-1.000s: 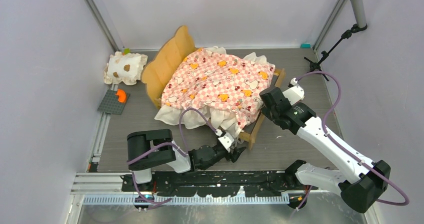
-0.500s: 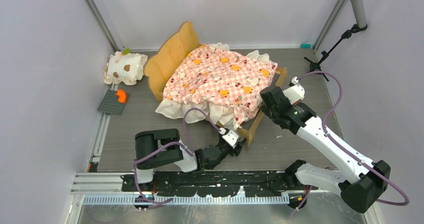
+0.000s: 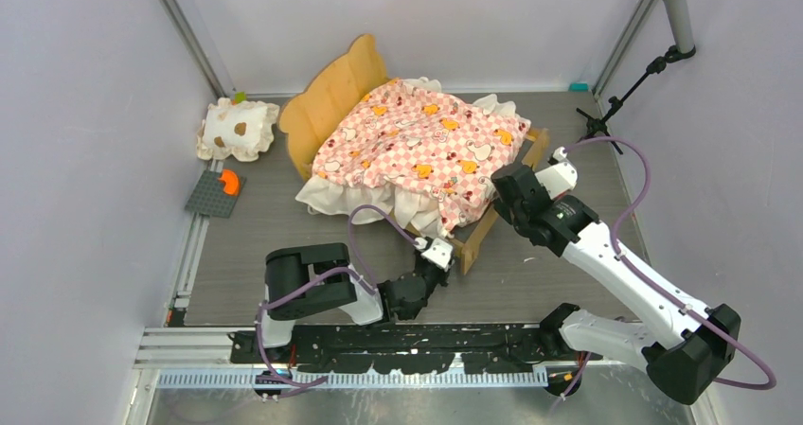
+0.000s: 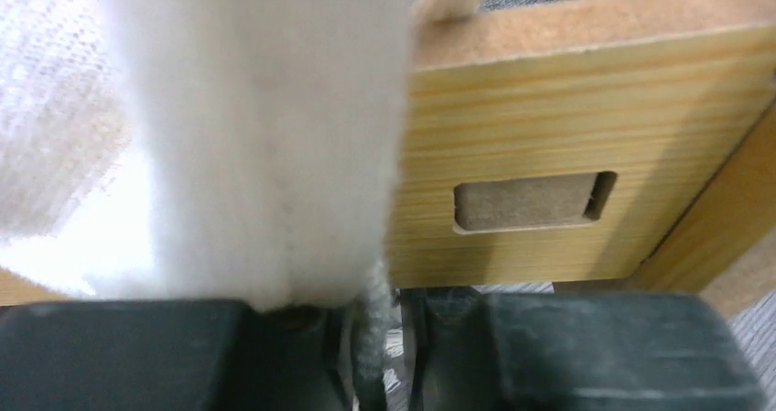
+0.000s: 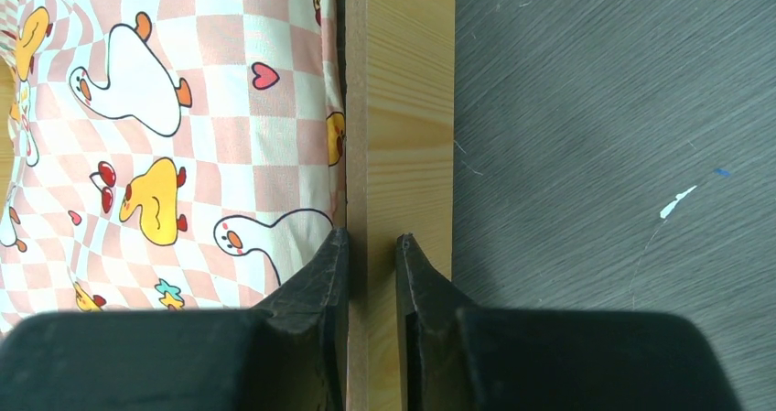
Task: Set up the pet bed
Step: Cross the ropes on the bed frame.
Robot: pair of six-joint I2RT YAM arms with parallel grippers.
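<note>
The pet bed (image 3: 426,150) stands mid-table, its wavy headboard (image 3: 331,103) at the back left and the pink checkered quilt (image 5: 183,109) lying over the frame. My left gripper (image 3: 437,255) is low at the bed's near foot corner. In the left wrist view its fingers (image 4: 377,356) stand close together with a fold of the cream ruffle (image 4: 274,155) between them, under the slotted wooden board (image 4: 567,109). My right gripper (image 3: 500,190) is at the right foot end. Its jaws (image 5: 372,246) are shut across the edge of the wooden rail (image 5: 403,109).
A small cream pillow with brown spots (image 3: 237,129) lies at the back left by the wall. In front of it is a grey plate (image 3: 210,198) with an orange piece (image 3: 228,181). A microphone stand (image 3: 653,65) rises at the back right. Walls close in both sides.
The bed has shifted toward the back right. My left gripper has moved up to the near foot corner and its jaws have closed in. The right gripper kept its hold on the rail.
</note>
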